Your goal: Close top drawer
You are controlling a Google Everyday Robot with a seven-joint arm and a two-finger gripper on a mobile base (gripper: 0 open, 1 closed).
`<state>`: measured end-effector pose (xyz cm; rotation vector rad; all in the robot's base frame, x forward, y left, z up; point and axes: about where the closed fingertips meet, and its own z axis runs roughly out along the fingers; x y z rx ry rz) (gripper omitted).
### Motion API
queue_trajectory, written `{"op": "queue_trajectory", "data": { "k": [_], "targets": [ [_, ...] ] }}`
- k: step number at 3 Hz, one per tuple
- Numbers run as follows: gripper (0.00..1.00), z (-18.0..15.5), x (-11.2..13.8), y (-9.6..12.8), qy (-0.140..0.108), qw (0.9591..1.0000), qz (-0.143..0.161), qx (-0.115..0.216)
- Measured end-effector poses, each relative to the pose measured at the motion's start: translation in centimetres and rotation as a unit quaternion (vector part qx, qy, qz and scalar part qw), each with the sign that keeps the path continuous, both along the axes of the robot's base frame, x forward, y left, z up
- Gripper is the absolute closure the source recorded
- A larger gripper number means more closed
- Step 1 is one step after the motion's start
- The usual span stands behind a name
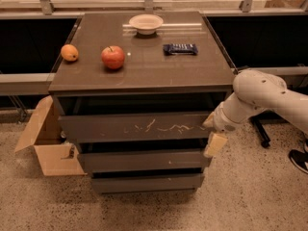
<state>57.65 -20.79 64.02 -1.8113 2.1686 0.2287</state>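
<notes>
Camera view: cabinet (144, 76), top drawer (134, 127) partly open, gripper (212, 133) at its right end.
Drawer front scratched mid-panel and standing forward of the top. Gripper against the front's right edge; its fingers are spread. On top: orange (70, 52), apple (113, 57), bowl (146, 23), dark packet (180, 48). Cardboard box (45, 146) on the floor at the left.

The gripper (212, 132) covers the top drawer's (134, 127) right corner from us. We lose the arm (262, 94) past the right edge.
</notes>
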Motion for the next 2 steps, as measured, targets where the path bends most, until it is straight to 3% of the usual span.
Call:
{"op": "queue_trajectory", "data": {
  "k": [2],
  "targets": [
    [0.00,0.19,0.05,-0.41,-0.001,1.0000,-0.001,0.002]
  ]
}}
